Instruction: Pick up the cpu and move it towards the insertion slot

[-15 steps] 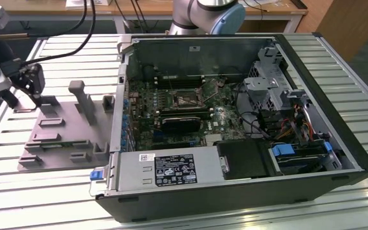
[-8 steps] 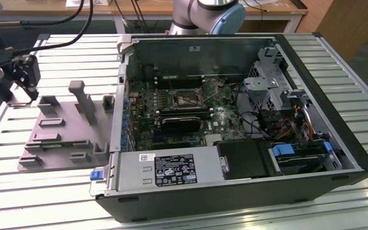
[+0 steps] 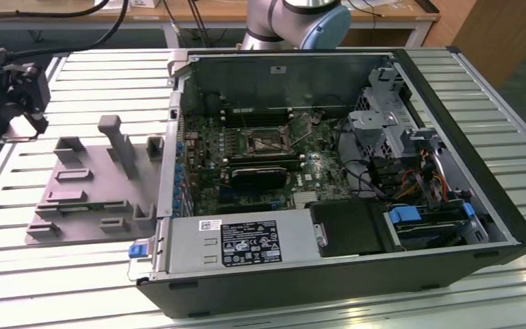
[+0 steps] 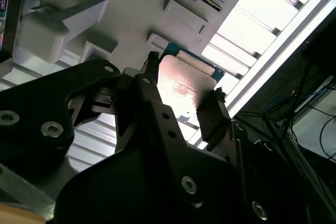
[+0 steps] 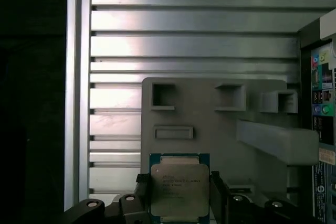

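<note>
The cpu (image 5: pixel 177 182), a small square chip with a silver top and thin green rim, sits clamped between my gripper's (image 5: pixel 179 196) two black fingers. In the second wrist view the cpu (image 4: pixel 181 90) is held the same way by the gripper (image 4: pixel 185 81), lifted above the grey fixture plate (image 4: pixel 131 3). In the exterior view the gripper (image 3: pixel 24 120) hangs at the exterior view's left, over the slatted table beside the fixture plate (image 3: pixel 85 205). The insertion slot (image 3: pixel 265 142), a dark square socket in a metal bracket, lies on the motherboard inside the open computer case, well apart from the gripper.
The open case's side wall (image 3: pixel 173 130) stands between the fixture plate and the motherboard. A tall grey post (image 3: pixel 117 144) rises from the plate. A drive cage and cables (image 3: pixel 400 151) fill the case at the exterior view's right. The arm's base (image 3: pixel 295 24) is behind the case.
</note>
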Action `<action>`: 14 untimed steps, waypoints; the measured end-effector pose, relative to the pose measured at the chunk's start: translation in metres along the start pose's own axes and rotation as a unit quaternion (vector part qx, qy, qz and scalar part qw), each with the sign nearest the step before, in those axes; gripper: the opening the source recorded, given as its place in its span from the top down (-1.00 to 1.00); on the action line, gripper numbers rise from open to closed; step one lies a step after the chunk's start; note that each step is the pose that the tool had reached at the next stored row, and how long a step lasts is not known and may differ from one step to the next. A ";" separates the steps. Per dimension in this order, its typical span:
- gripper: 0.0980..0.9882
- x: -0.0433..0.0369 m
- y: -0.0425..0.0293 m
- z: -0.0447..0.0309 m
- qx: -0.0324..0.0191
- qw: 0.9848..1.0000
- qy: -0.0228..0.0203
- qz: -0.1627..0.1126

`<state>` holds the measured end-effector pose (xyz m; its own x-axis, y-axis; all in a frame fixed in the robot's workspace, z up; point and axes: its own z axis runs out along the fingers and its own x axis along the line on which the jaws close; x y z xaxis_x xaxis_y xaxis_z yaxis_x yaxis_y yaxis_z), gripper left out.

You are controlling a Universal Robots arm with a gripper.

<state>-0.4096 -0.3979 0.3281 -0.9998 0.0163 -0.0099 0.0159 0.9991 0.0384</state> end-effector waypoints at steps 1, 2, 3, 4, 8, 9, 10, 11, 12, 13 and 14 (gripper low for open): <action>0.01 0.0000 0.0001 -0.0029 0.000 1.000 0.000 0.000; 0.01 0.0000 0.0002 -0.0060 0.000 1.000 0.000 0.000; 0.01 -0.0001 0.0004 -0.0089 0.000 1.000 0.000 0.000; 0.01 -0.0001 0.0005 -0.0121 0.000 1.000 0.000 0.000; 0.01 -0.0002 0.0010 -0.0251 0.000 1.000 -0.001 0.000; 0.01 -0.0002 0.0011 -0.0286 0.000 1.000 -0.001 0.000; 0.01 -0.0003 0.0013 -0.0320 0.000 1.000 -0.001 0.000; 0.01 -0.0003 0.0014 -0.0356 0.000 1.000 -0.002 0.000; 0.01 -0.0003 0.0015 -0.0391 0.000 1.000 -0.002 0.000; 0.01 -0.0004 0.0016 -0.0424 0.000 1.000 -0.002 0.000; 0.01 -0.0004 0.0018 -0.0456 0.000 1.000 -0.002 0.000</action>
<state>-0.4096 -0.3979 0.3737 -0.9998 0.0164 -0.0142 0.0158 0.9991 0.0384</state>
